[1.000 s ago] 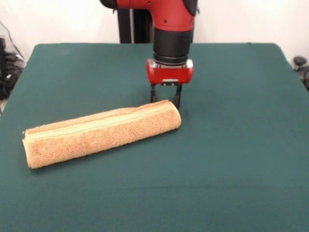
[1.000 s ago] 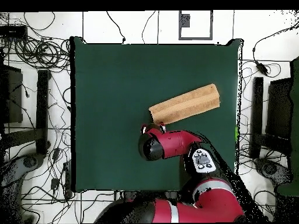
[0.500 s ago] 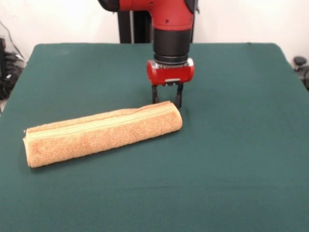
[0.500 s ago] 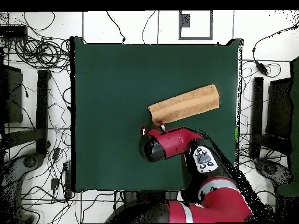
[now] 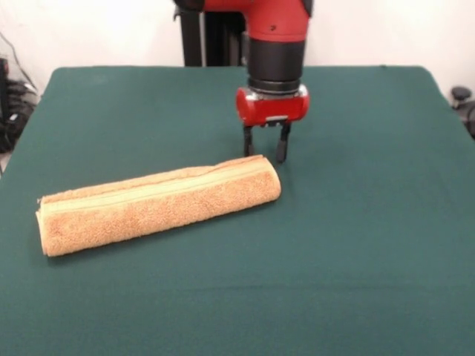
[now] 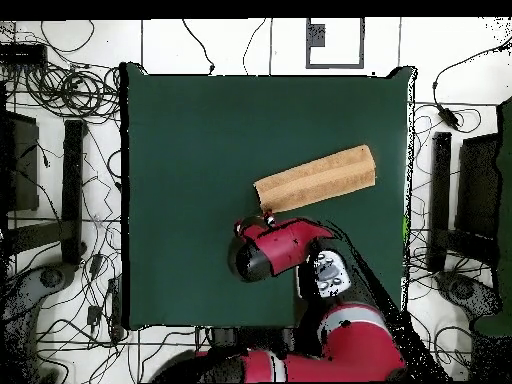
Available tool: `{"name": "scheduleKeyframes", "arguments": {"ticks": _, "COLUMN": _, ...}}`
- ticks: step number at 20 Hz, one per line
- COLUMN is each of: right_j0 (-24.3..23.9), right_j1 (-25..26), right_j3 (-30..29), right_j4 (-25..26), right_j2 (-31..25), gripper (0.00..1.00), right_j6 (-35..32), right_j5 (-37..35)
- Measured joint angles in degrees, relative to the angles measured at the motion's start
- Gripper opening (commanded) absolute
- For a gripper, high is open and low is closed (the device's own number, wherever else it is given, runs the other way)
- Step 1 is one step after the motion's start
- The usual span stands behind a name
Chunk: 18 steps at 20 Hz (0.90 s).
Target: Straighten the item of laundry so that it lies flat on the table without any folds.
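Hovering just behind the towel's (image 5: 159,205) right end, the gripper (image 5: 266,145) has its 2 fingers spread and empty. The towel lies folded lengthwise mid-table (image 5: 356,245); soft and limp, best pinched at the top layer's edge.

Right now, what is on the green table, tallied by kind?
Towel, folded long: 1
Gripper, open, over the table just behind the towel's end: 1
Total: 2
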State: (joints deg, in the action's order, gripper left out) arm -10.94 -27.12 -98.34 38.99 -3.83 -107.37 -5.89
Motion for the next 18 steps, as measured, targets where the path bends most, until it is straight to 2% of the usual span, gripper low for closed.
{"name": "scheduleKeyframes", "arguments": {"ticks": 6, "right_j0": 10.2, "right_j1": 0.1, "right_j3": 0.0, "right_j4": -3.3, "right_j2": 6.6, "gripper": 1.0, "right_j6": 0.0, "right_j5": 0.0}}
{"name": "scheduleKeyframes", "arguments": {"ticks": 7, "right_j0": 14.1, "right_j1": 0.0, "right_j3": 0.0, "right_j4": -5.5, "right_j2": 9.0, "gripper": 1.0, "right_j6": -0.1, "right_j5": 0.0}}
{"name": "scheduleKeyframes", "arguments": {"ticks": 10, "right_j0": 17.3, "right_j1": 0.0, "right_j3": -0.1, "right_j4": -8.3, "right_j2": 11.2, "gripper": 1.0, "right_j6": -0.1, "right_j5": 0.0}}
{"name": "scheduleKeyframes", "arguments": {"ticks": 14, "right_j0": 18.4, "right_j1": 0.0, "right_j3": -0.4, "right_j4": -10.8, "right_j2": 12.6, "gripper": 1.0, "right_j6": -0.1, "right_j5": 0.0}}
{"name": "scheduleKeyframes", "arguments": {"ticks": 18, "right_j0": 17.3, "right_j1": -0.3, "right_j3": -0.8, "right_j4": -12.3, "right_j2": 13.2, "gripper": 1.0, "right_j6": -0.1, "right_j5": 0.0}}
